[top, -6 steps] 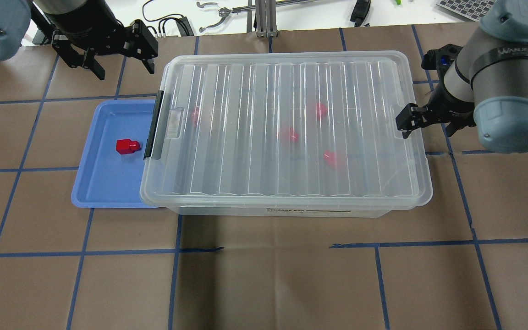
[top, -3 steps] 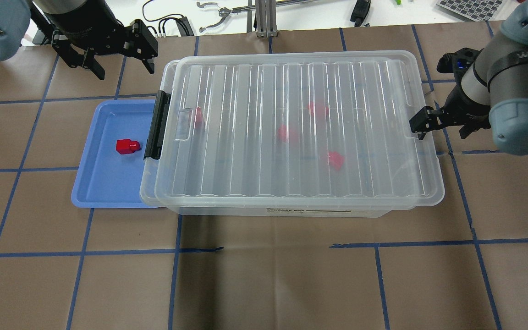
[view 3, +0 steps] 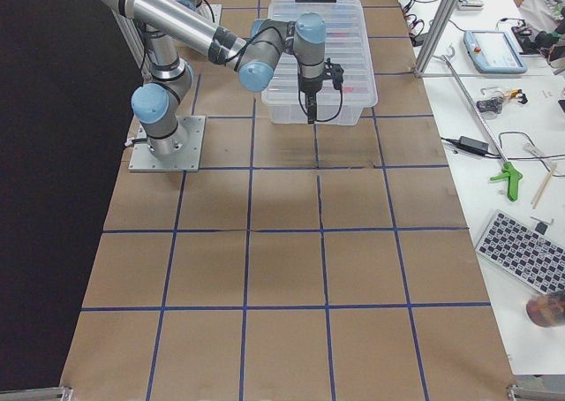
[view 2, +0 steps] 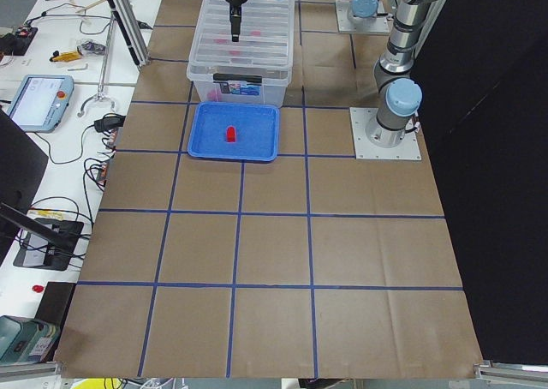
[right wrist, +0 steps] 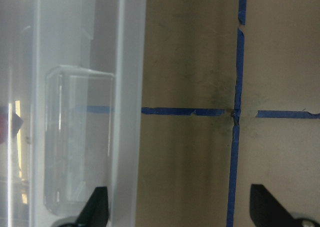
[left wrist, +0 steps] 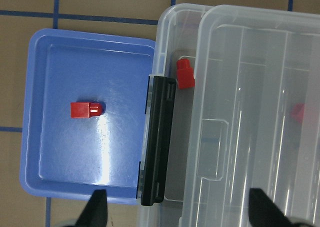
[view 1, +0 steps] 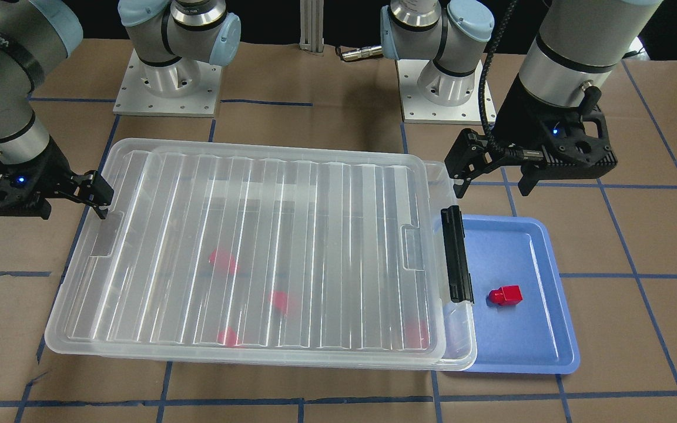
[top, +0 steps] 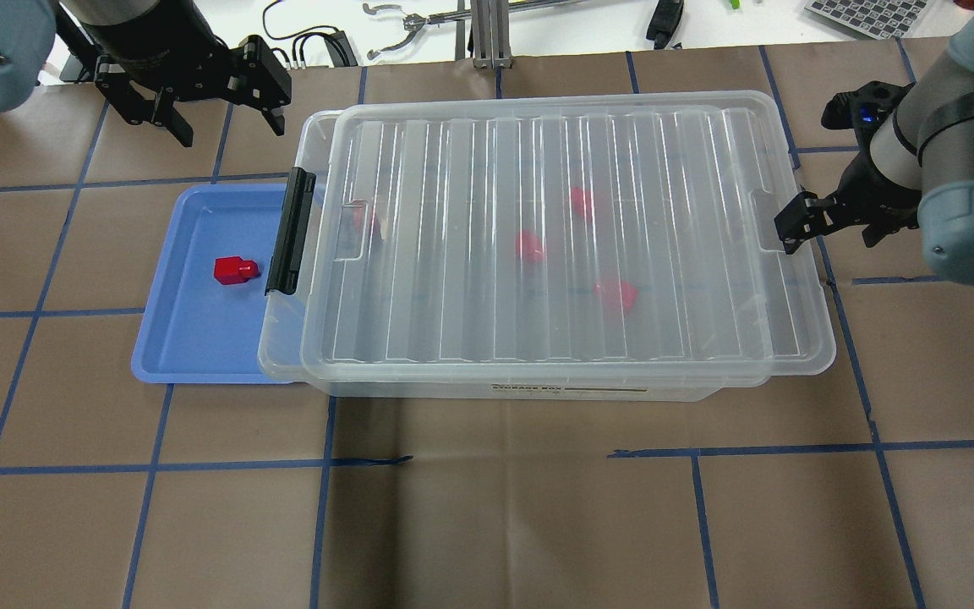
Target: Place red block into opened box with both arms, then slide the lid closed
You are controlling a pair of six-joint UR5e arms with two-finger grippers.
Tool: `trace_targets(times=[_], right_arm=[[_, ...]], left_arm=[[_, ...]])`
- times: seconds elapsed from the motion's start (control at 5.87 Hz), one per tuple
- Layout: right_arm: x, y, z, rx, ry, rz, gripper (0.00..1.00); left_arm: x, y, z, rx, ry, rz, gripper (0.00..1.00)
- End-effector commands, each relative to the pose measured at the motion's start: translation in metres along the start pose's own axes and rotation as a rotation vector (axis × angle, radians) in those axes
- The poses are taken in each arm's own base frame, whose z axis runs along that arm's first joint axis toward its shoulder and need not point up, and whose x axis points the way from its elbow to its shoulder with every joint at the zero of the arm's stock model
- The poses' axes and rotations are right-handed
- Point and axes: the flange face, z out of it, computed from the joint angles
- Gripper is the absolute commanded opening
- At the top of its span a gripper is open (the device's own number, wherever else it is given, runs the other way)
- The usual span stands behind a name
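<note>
The red block point(top: 236, 270) lies on a blue tray point(top: 191, 338), also seen in the left wrist view point(left wrist: 86, 109). The clear box point(top: 278, 351) with its black bar point(top: 291, 230) stands to the tray's right. Its ribbed lid point(top: 453, 254) is shifted right, leaving a narrow gap at the bar end. Several red blocks point(top: 529, 245) show through the lid. My right gripper point(top: 832, 237) is open, with one finger point(top: 791, 230) at the lid's right tab. Above the table beyond the tray, my left gripper point(top: 229, 131) hangs open and holds nothing.
Brown paper with blue tape lines covers the table point(top: 487, 507). Cables, tools and a keyboard point(top: 859, 13) lie on the white bench past the far edge. The arm bases point(view 1: 168, 82) stand on the robot's side of the box.
The lid has slid rightward with my right gripper, uncovering a strip of the box at the black-bar end. The left arm and the red block on the tray have not moved.
</note>
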Motion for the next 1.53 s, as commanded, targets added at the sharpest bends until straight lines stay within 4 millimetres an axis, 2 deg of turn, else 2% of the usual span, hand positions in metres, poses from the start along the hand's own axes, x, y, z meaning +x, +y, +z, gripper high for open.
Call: trace_targets(times=[0.0, 0.17, 0.34, 0.85, 1.36], right_arm=[[0.001, 0.0, 0.0, 0.004, 0.003, -0.007, 1.0], [0.011, 0.0, 0.0, 0.003, 0.004, -0.007, 1.0], [0.035, 0.003, 0.001, 0.002, 0.005, -0.029, 1.0], [0.08, 0.011, 0.002, -0.003, 0.01, -0.045, 1.0], [0.137, 0.023, -0.002, 0.001, 0.022, -0.038, 1.0]], left_arm=[[0.0, 0.0, 0.0, 0.0, 0.0, 0.0, 0.99], [0.0, 0.0, 0.001, -0.001, 0.0, -0.002, 0.99], [0.0, 0.0, 0.001, -0.001, 0.0, -0.002, 0.99], [0.0, 0.0, 0.002, -0.003, 0.0, -0.002, 0.99], [0.0, 0.001, 0.002, -0.009, -0.012, 0.01, 0.99]])
